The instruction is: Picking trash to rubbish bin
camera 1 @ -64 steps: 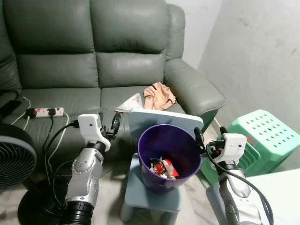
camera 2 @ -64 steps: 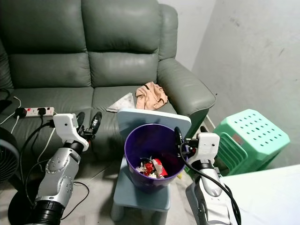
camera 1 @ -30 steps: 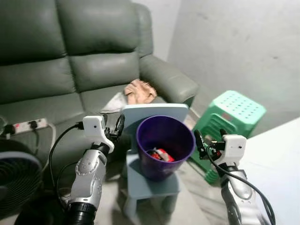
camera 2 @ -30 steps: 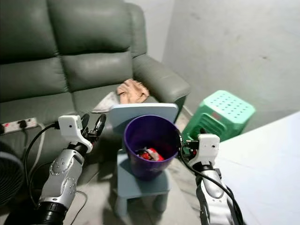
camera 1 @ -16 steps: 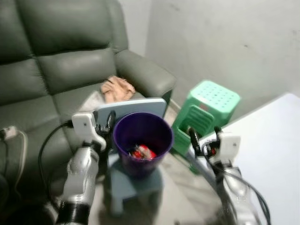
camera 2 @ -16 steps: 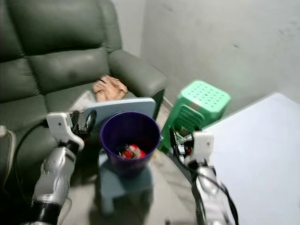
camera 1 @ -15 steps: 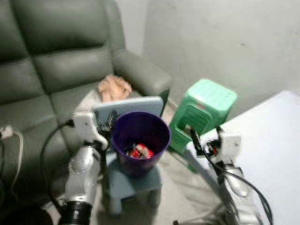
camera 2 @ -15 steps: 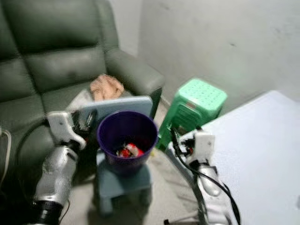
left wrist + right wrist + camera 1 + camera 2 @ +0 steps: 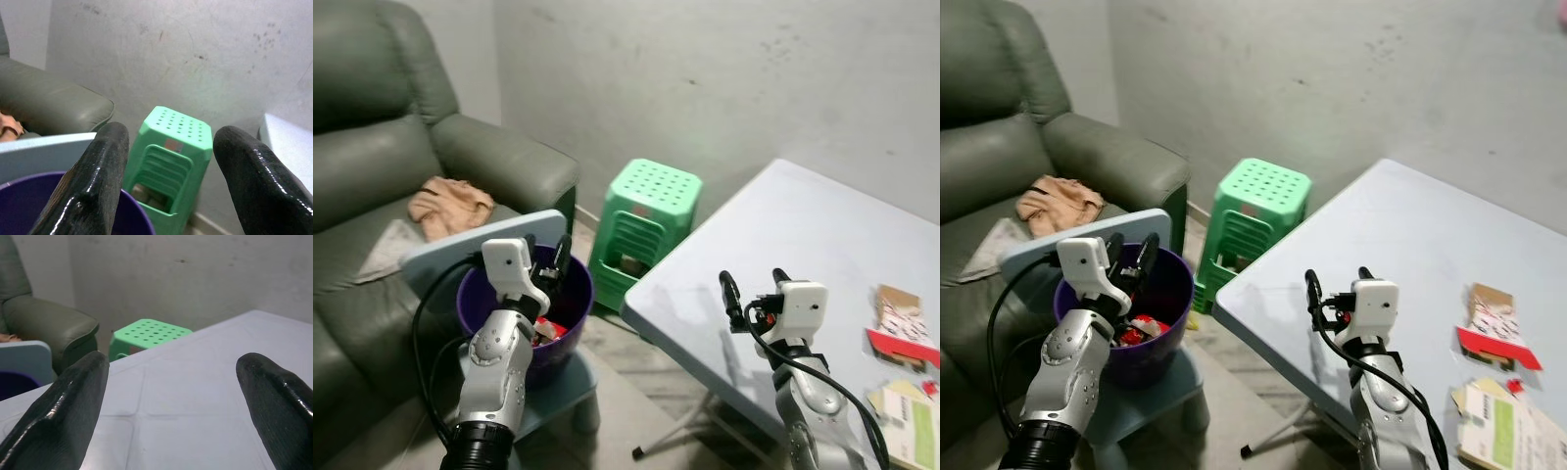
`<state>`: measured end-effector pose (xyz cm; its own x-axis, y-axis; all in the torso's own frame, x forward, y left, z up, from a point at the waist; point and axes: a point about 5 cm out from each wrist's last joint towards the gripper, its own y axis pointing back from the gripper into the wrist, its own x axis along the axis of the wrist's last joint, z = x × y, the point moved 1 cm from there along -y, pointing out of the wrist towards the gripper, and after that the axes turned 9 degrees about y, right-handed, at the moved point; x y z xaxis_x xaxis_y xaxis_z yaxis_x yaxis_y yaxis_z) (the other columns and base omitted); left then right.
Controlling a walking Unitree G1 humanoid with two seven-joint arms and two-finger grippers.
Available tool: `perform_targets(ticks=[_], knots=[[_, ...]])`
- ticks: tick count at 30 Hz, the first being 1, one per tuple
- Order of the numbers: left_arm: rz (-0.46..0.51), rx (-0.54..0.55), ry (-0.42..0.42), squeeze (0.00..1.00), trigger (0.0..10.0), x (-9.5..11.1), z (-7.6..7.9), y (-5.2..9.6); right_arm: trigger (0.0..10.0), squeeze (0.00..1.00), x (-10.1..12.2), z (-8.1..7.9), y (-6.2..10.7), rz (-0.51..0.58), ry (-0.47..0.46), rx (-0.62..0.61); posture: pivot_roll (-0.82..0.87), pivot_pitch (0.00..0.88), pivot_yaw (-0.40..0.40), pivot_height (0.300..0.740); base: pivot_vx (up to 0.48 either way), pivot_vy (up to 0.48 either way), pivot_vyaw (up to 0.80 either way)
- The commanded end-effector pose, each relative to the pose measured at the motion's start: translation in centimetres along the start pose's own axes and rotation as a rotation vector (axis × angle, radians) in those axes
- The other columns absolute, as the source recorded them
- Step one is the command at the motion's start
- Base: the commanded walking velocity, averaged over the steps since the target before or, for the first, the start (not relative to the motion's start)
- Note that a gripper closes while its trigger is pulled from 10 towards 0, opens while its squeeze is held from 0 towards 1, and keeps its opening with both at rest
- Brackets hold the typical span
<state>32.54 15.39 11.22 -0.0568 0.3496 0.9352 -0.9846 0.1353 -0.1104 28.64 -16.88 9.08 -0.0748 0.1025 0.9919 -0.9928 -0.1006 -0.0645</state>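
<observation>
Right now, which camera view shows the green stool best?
The left eye view: most of the green stool stands in view beside the purple bin. The right eye view shows it similarly. In the left wrist view its lower part is cut off; the right wrist view catches mainly its top.

no text can be read; print on the packets [image 9: 901,328] on the table [image 9: 822,225] is too small.
</observation>
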Motion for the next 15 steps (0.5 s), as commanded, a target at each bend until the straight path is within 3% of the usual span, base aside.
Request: perform_targets(ticks=[1,15], knots=[[-0.008,-0.016,0.001,0.00,10.0,-0.11,0.73,-0.31,10.0,0.00,0.21,0.65,0.00,0.002,0.011,-0.019,-0.03,0.000,-0.091,0.740,0.000,0.000,-0.71],[-0.005,0.002,0.001,0.00,10.0,0.09,0.61,-0.56,10.0,0.00,0.25,0.65,-0.04,0.005,0.008,-0.020,-0.03,0.000,-0.090,0.740,0.000,0.000,-0.71]])
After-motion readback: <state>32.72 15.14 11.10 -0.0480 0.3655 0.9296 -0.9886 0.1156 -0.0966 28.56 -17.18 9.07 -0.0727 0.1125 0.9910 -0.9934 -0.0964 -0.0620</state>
